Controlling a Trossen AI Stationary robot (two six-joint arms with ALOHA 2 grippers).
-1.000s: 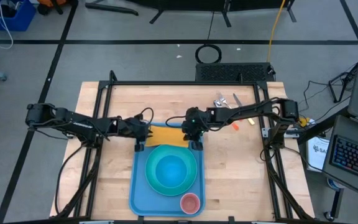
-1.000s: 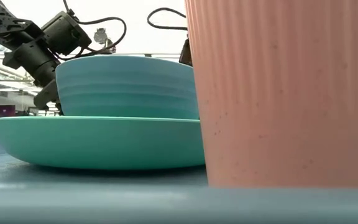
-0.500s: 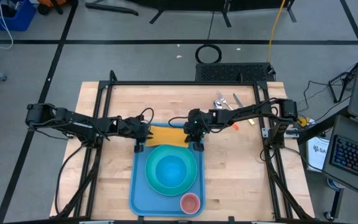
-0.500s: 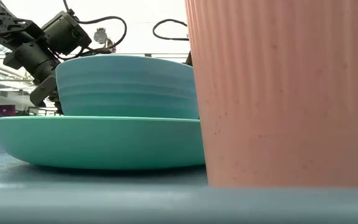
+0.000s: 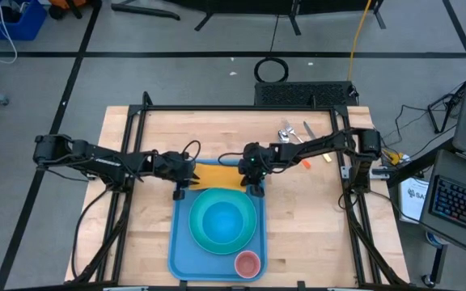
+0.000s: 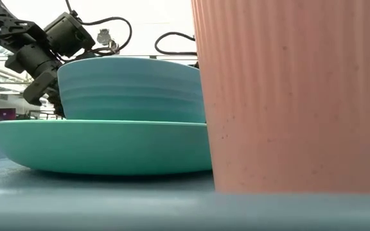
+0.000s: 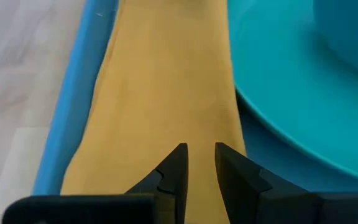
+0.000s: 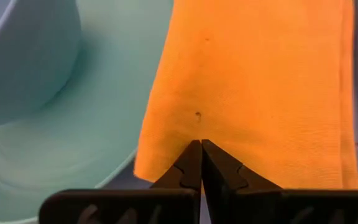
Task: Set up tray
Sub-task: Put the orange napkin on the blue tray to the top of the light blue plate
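On the wooden table (image 5: 136, 234), the left arm reaches in from the left edge, and the left gripper (image 5: 181, 173) hangs over the far left corner of the tray (image 5: 178, 250), at the left end of the orange-yellow napkin (image 5: 214, 175). In the left wrist view its two dark fingers (image 7: 174, 163) stand a narrow gap apart above the napkin, with nothing between them. The light-blue tray lies in the near middle of the table, long side running near to far, with its far edge between the two grippers. The napkin lies across the tray's far end, and its near edge lies over the rim of the turquoise plate (image 5: 203, 234). The plate fills the middle of the tray and carries a lighter blue bowl (image 5: 222, 219) at its centre. A pink ribbed cup (image 5: 247, 263) stands in the tray's near right corner, close to the plate. The right gripper (image 5: 255, 171) hangs over the right end of the napkin at the tray's far right corner, and in the right wrist view its fingertips (image 8: 192, 155) are pressed together with nothing in them, low over the napkin. Farther right on the bare table, well apart from the tray, lies a small cluster of metal cutlery (image 5: 291, 131).
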